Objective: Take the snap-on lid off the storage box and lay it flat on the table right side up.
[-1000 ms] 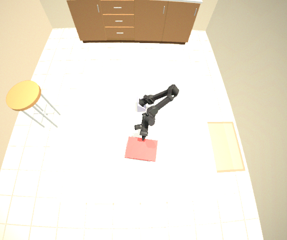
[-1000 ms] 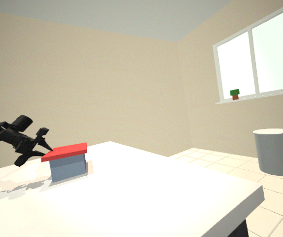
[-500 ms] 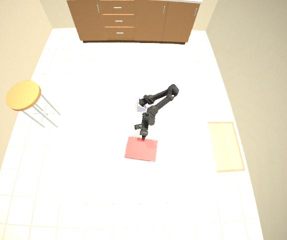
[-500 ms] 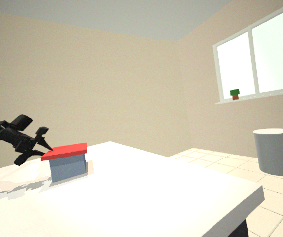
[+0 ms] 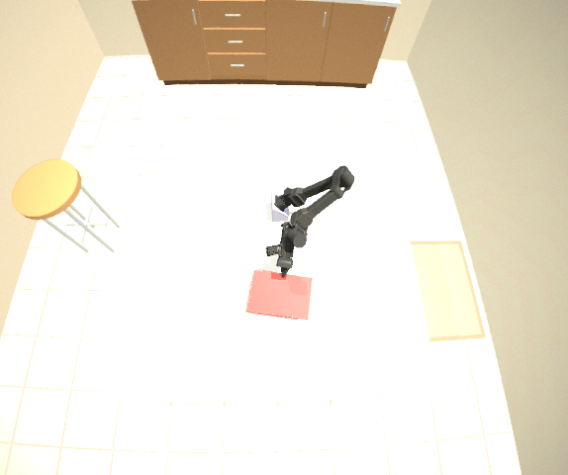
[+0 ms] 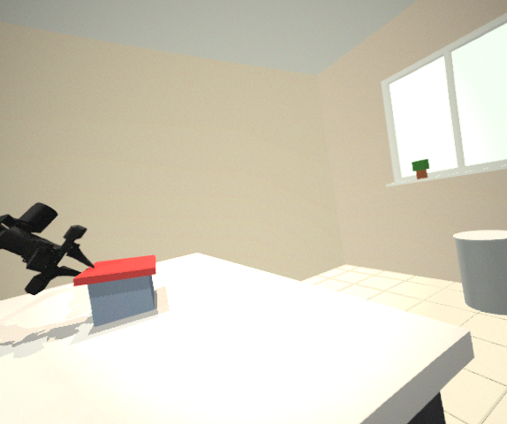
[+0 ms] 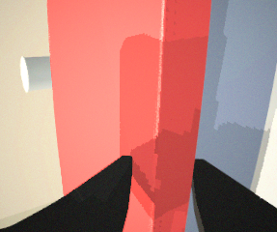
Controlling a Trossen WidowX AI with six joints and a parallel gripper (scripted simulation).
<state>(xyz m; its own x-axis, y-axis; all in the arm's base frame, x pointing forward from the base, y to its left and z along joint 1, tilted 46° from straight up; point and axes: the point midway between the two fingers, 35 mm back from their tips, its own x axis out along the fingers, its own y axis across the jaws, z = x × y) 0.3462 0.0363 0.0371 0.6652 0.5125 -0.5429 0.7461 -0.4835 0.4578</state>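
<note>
The red lid [image 5: 279, 297] [image 6: 125, 265] [image 7: 90, 72] lies over the top of the blue-grey storage box [image 6: 121, 301] [image 7: 249, 72], which stands upright on the white table [image 6: 268, 342]. The lid's edge at the gripper looks slightly raised; whether it is still snapped on there cannot be told. My gripper [image 5: 283, 274] [image 6: 87, 270] [image 7: 161, 166] is shut on that edge of the lid, one finger over the lid's top and the other below its rim. The lower fingertip is partly hidden in the exterior view.
The table's corner [image 6: 468, 337] is at the right in the exterior view. A grey bin [image 6: 491, 274] stands on the floor beyond the table. A round orange stool [image 5: 47, 188] and brown cabinets [image 5: 294, 43] are well away from the arm.
</note>
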